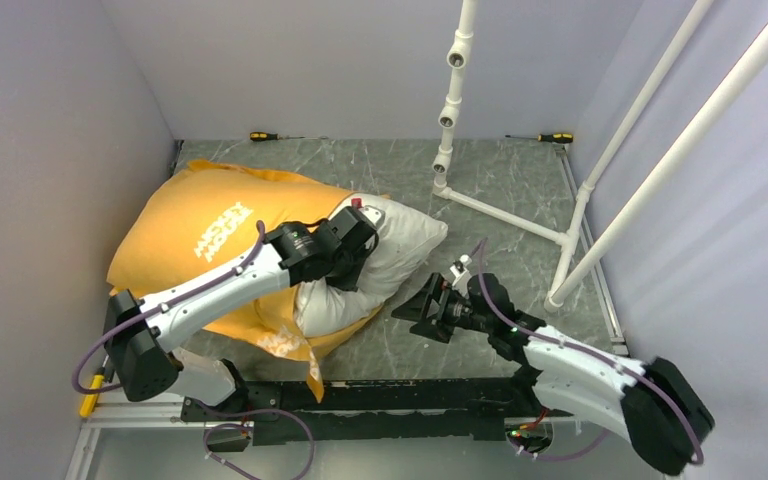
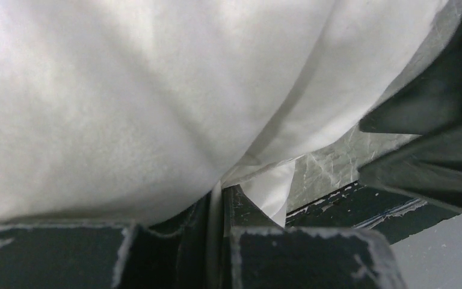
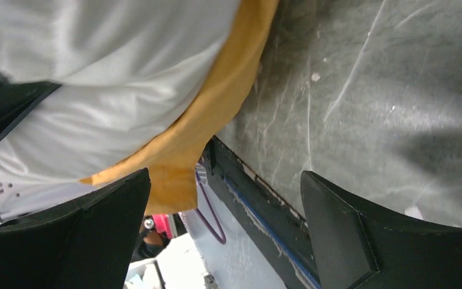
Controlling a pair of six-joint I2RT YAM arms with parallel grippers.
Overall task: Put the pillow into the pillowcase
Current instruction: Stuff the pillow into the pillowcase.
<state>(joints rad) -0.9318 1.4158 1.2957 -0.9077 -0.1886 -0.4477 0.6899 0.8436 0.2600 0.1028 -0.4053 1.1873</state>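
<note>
- Top external: the pillow [image 1: 400,245] lies with its long axis left-to-right, its bare end pointing toward the right gripper [image 3: 225,180] and the rest inside the pillowcase [image 1: 175,235].
- Left gripper [image 2: 222,201] pinches pillow fabric.
- Right gripper is spread and empty.

The pillow [image 1: 405,235] is lying on the table [image 1: 520,180], with its left part sitting inside the pillowcase [image 1: 190,235] and its right end sticking out. The left gripper [image 1: 345,280] is pinching a fold at the pillow's near side. The right gripper [image 1: 422,305] is pointing at the pillow's near corner from the right, apart from it. The pipe frame [image 1: 505,212] is standing right of the pillow. One screwdriver [image 1: 265,136] is lying behind the pillow, and a second screwdriver [image 1: 557,137] is lying behind it, far to the right.
</note>
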